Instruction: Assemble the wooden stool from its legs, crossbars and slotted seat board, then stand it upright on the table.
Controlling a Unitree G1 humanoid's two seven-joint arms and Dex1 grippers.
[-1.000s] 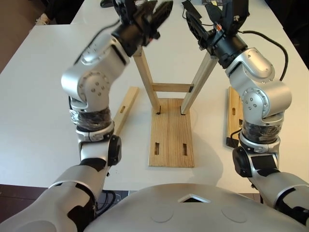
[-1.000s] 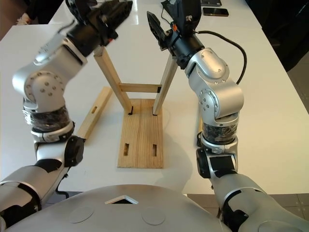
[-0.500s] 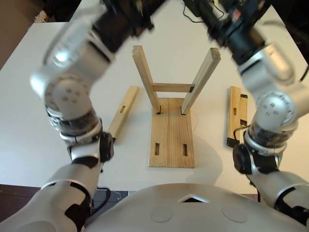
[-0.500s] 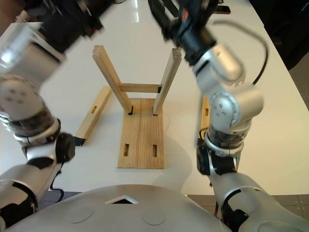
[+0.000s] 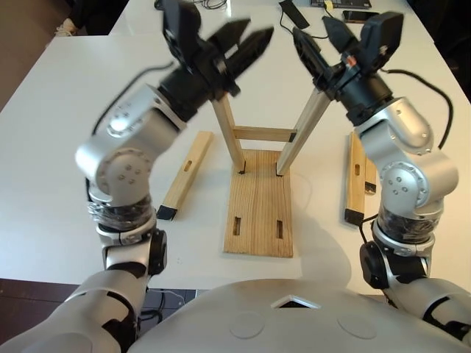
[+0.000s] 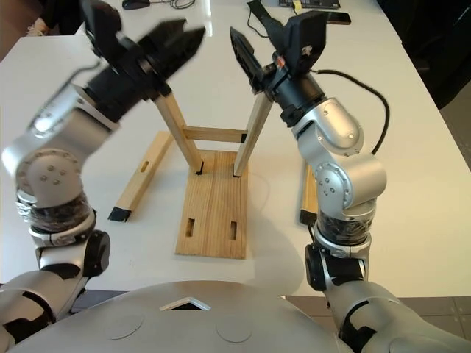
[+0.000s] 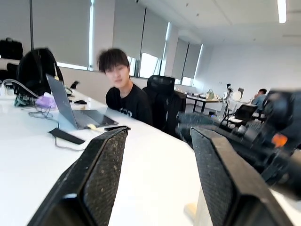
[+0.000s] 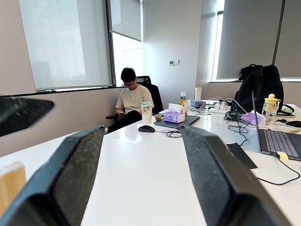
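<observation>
holds black left gripper [image 5: 221, 22] and black right gripper [image 5: 342, 33] wide open, empty, above upright pale wooden legs [image 5: 298, 136] in flat slotted seat board [image 5: 257, 213].

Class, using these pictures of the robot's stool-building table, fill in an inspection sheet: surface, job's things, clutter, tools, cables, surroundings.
Surface: white table, flat and glossy.
Job's things: seat board lies flat; left standing leg and right standing leg sit in its far slots, joined by a crossbar; near slots unfilled; left loose leg and right loose leg lie beside the board.
Clutter: small dark items at the table's far edge.
Tools: left tool open, right tool open; both raised near the standing legs' tops, holding nothing.
Cables: black cable loops beside the right arm.
Surroundings: office with laptop, backpack, seated people.
</observation>
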